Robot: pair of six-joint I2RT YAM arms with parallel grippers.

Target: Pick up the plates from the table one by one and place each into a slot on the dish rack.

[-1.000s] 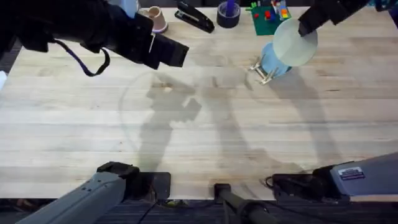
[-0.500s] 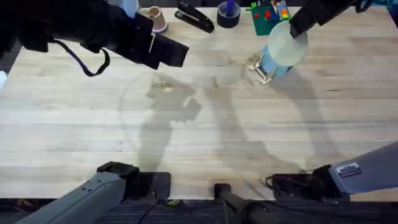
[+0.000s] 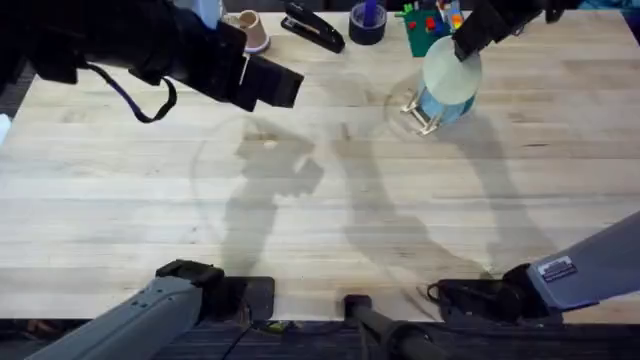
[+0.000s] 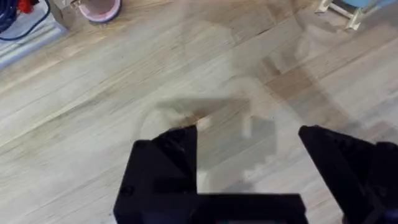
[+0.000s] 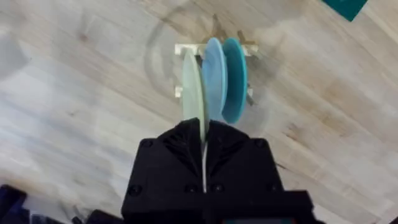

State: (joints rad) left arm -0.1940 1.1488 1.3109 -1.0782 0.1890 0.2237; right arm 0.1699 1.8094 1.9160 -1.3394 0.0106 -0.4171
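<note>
The right gripper [image 3: 468, 42] is shut on the rim of a pale cream plate [image 3: 450, 72], held on edge just above the dish rack [image 3: 422, 112] at the table's far right. In the right wrist view the cream plate [image 5: 191, 90] hangs beside a light blue plate [image 5: 213, 78] and a teal plate [image 5: 235, 78], both standing upright in the rack [image 5: 186, 50]. Its lower edge sits level with the rack's slats; I cannot tell whether it touches them. The left gripper [image 4: 249, 146] is open with nothing between its fingers, raised over the wooden table [image 3: 330, 210] at the far left.
Along the far edge sit a pink cup [image 3: 250, 30], a black stapler [image 3: 312, 27], a dark tape roll [image 3: 366, 24] and a green board with small coloured pieces [image 3: 430, 25]. The rack's feet [image 4: 348, 12] show in the left wrist view.
The right gripper has carried the cream plate left and down toward the rack, bringing it alongside the blue plate. The left arm has stayed still.
</note>
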